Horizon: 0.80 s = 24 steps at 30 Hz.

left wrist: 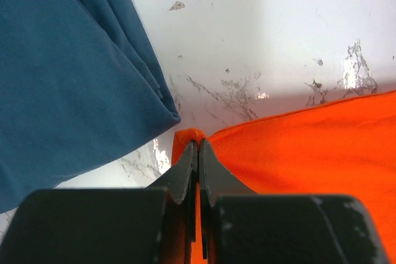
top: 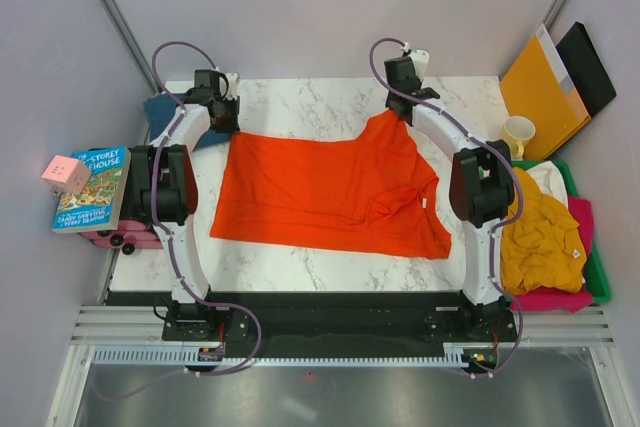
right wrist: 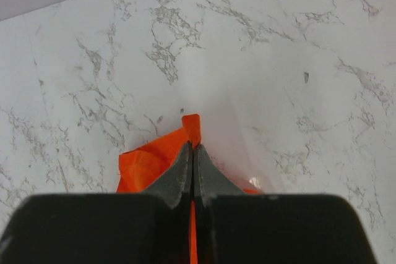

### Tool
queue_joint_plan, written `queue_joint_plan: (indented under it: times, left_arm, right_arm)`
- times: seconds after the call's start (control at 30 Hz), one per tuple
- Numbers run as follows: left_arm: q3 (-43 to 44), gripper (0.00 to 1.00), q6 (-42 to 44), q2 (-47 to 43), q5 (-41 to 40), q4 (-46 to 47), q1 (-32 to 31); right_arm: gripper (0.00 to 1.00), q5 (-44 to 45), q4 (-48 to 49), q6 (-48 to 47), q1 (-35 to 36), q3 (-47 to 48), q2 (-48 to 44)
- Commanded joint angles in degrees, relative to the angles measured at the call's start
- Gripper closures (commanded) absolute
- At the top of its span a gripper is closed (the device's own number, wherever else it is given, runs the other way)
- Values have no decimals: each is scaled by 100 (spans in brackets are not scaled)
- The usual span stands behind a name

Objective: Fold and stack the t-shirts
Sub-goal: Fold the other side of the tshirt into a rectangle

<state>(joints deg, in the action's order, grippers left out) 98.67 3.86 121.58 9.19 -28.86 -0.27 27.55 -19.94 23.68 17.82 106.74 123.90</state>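
Note:
The orange-red t-shirt (top: 330, 187) lies spread across the marble table (top: 300, 257). My left gripper (top: 228, 129) is shut on its far left corner, seen in the left wrist view (left wrist: 198, 143) with cloth (left wrist: 309, 153) pinched between the fingers. My right gripper (top: 398, 109) is shut on the shirt's far right corner; the right wrist view (right wrist: 193, 146) shows an orange tip (right wrist: 192, 127) poking past the fingertips. The dark teal-blue t-shirt (top: 165, 112) lies folded at the table's far left, close beside the left gripper (left wrist: 68, 72).
A green bin (top: 596, 267) at the right holds mustard yellow (top: 540, 232), pink (top: 550, 299) and white (top: 548, 179) shirts. A cream mug (top: 518, 132) and an orange-yellow envelope (top: 540, 87) stand at the back right. A book (top: 92, 187) lies off the left edge.

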Motion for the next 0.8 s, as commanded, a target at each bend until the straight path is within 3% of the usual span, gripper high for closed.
queue_joint_plan:
  times: [0.0, 0.43, 0.77]
  left_arm:
    - [108, 98, -184, -248, 57, 153, 19]
    - [-674, 98, -245, -1268, 320, 241, 19]
    - [-1034, 98, -333, -1734, 399, 258, 18]
  right_arm:
    - [100, 198, 184, -22, -95, -179, -296]
    - [100, 66, 676, 58, -42, -1357, -1561]
    - [100, 40, 650, -48, 2, -1269, -1825]
